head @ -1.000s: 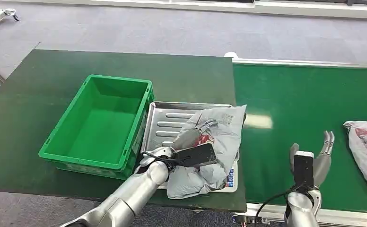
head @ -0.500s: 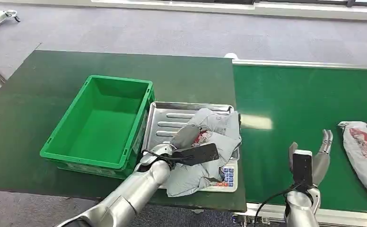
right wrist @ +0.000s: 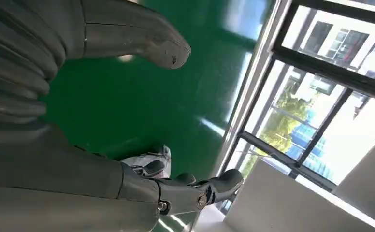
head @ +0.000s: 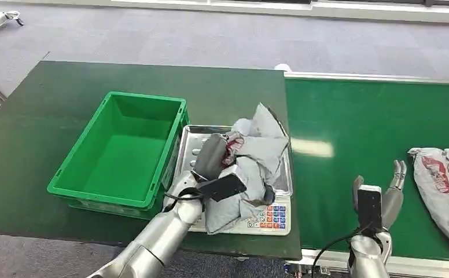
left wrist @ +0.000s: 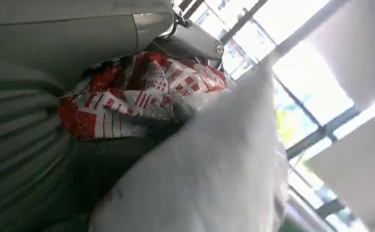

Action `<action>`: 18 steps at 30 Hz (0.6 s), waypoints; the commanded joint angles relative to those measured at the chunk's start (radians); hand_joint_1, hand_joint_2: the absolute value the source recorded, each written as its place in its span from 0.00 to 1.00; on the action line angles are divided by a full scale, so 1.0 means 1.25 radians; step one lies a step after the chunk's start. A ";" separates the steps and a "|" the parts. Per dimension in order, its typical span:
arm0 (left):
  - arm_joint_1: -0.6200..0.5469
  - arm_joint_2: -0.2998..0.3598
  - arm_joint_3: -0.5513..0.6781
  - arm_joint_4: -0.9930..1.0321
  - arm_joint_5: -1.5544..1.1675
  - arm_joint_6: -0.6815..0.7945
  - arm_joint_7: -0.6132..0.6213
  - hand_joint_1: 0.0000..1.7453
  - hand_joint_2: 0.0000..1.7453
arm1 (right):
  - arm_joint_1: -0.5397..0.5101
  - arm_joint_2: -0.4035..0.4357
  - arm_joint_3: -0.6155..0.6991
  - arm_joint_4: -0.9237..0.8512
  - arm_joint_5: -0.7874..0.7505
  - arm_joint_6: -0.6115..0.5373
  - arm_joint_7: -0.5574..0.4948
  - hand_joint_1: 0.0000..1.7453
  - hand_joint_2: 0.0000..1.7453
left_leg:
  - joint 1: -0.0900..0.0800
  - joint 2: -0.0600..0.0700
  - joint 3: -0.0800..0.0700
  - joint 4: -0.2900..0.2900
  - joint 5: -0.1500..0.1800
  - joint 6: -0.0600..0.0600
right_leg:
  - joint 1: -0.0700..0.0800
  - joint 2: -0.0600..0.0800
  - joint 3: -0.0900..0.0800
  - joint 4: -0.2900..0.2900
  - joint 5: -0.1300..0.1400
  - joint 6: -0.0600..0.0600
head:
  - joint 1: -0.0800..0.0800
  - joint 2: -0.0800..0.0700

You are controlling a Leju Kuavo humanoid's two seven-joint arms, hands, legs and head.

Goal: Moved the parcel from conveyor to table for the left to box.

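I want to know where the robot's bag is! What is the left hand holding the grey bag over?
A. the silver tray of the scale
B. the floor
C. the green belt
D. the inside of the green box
A: the left hand grips the grey bag above the silver tray, beside the empty green box.

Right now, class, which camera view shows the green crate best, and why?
The head view: the whole green crate shows on the dark table, open side up, beside the scale's tray. The left wrist view looks at the held parcel, the right wrist view at the conveyor belt.
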 commanded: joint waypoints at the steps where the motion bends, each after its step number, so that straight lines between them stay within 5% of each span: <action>1: 0.015 0.010 0.045 -0.062 0.004 -0.002 0.001 1.00 1.00 | -0.012 0.000 0.007 0.006 -0.004 -0.001 0.003 0.00 1.00 | 0.000 0.002 0.001 0.000 0.000 0.000 | 0.000 0.001 0.001 -0.001 0.000 -0.001 | 0.000 0.000; 5: 0.015 0.010 0.045 -0.062 0.004 -0.002 0.001 1.00 1.00 | -0.012 0.000 0.007 0.006 -0.004 -0.001 0.003 0.00 1.00 | 0.000 0.001 -0.001 0.000 0.000 0.000 | 0.000 0.000 -0.001 -0.001 0.000 0.000 | 0.000 0.000; 7: 0.053 0.004 0.070 -0.156 0.142 0.033 -0.084 1.00 1.00 | -0.014 -0.001 0.020 -0.003 -0.016 -0.005 0.003 0.00 1.00 | 0.000 0.002 0.000 -0.001 0.000 0.000 | 0.000 0.001 0.000 -0.001 0.000 -0.001 | 0.000 0.000; 16: 0.101 0.081 -0.017 -0.441 0.444 0.312 -0.084 1.00 1.00 | 0.000 -0.016 0.050 -0.012 -0.055 -0.028 0.003 0.00 1.00 | 0.001 0.004 0.001 -0.001 -0.001 -0.001 | 0.002 0.002 0.000 -0.002 0.000 -0.002 | 0.000 0.000; 17: 0.103 0.074 0.000 -0.448 0.458 0.328 -0.084 1.00 1.00 | 0.000 -0.018 0.050 -0.009 -0.057 -0.029 0.003 0.00 1.00 | 0.001 0.003 0.001 -0.001 -0.001 -0.001 | 0.001 0.002 0.000 -0.001 0.000 -0.002 | 0.000 0.000; 18: 0.119 0.013 0.116 -0.410 0.358 0.365 -0.084 1.00 1.00 | 0.004 -0.019 0.050 -0.008 -0.059 -0.036 0.003 0.00 1.00 | 0.001 0.003 0.002 -0.002 -0.001 -0.001 | 0.001 0.002 0.000 -0.002 0.000 -0.002 | 0.000 0.000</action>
